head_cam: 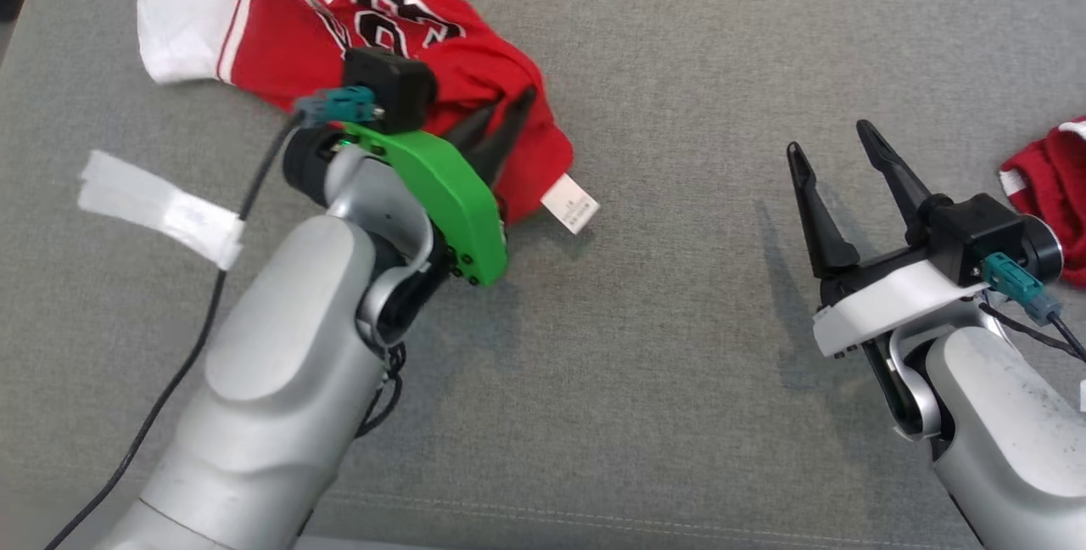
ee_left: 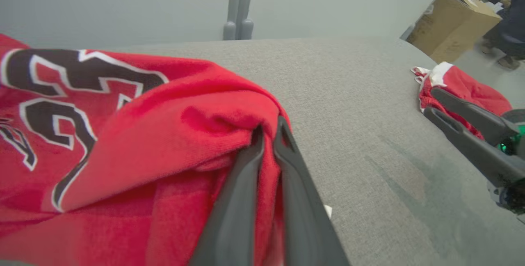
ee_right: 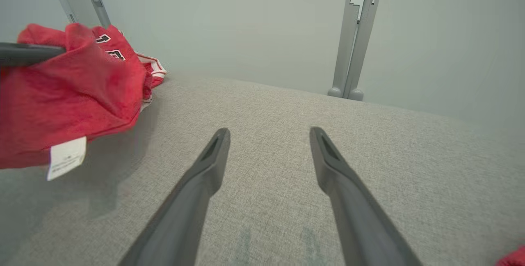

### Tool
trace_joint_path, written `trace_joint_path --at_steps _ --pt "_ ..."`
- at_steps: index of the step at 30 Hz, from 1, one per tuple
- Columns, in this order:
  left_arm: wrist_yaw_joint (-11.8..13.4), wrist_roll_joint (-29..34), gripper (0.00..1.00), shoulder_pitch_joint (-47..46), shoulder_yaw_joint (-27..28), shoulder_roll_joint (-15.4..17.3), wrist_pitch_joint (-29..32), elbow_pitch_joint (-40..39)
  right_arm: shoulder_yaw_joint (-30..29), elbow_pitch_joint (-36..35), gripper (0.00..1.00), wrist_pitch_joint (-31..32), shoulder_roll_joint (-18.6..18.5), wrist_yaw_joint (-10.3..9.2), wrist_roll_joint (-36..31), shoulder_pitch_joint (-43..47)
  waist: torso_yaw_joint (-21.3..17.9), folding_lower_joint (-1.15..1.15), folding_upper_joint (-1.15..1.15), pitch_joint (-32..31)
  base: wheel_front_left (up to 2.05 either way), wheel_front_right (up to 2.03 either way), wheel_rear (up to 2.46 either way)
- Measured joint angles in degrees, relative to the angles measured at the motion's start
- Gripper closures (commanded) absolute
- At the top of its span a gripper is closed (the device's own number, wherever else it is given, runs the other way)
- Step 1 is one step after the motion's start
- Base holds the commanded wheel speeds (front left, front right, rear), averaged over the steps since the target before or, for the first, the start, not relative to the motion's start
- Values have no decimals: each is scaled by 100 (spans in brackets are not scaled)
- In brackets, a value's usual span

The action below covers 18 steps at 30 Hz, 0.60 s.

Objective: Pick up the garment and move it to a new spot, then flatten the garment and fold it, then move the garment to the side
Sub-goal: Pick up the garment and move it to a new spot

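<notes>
A red jersey (head_cam: 356, 7) with black-and-white lettering and a white sleeve lies bunched at the upper left of the grey table (head_cam: 662, 295). My left gripper (head_cam: 513, 109) is shut on a fold of the red jersey (ee_left: 172, 134), lifting that edge; a white label (head_cam: 570, 204) hangs below. In the right wrist view the jersey (ee_right: 69, 89) hangs off the surface at the left with its label (ee_right: 65, 157). My right gripper (head_cam: 836, 143) stands open over bare table at the right, nothing between its fingers (ee_right: 213, 151).
A second red garment (head_cam: 1052, 185) lies at the table's right edge, just behind my right wrist. White tape (head_cam: 161, 206) is stuck to the black cable of my left arm. A cardboard box (ee_left: 451, 24) and a person stand beyond the table.
</notes>
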Motion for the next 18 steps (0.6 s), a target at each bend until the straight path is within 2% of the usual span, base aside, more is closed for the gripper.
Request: trace_joint_path --at_steps 6,7,10,14,18 --pt "1 -158 100 -2 -1406 -102 494 -666 -174 123 0 -33 236 -1 59 164 -385 0 0 -291 0 0 0" --pt "1 -309 100 -7 -1829 -126 612 -914 -249 171 0 -33 280 -2 96 263 -530 0 0 -382 0 0 0" --pt "1 -567 100 -19 -2283 -125 757 -1349 -356 241 0 -34 388 -7 97 402 -754 0 0 -508 0 0 0" --pt "1 -1010 100 -59 -2395 -115 783 -1861 -436 248 0 -34 521 -7 97 507 -1068 0 0 -653 0 0 0" --pt "1 -1452 100 -79 -2042 -77 745 -2187 -437 252 0 -34 617 -7 97 543 -1392 0 0 -761 0 0 0"
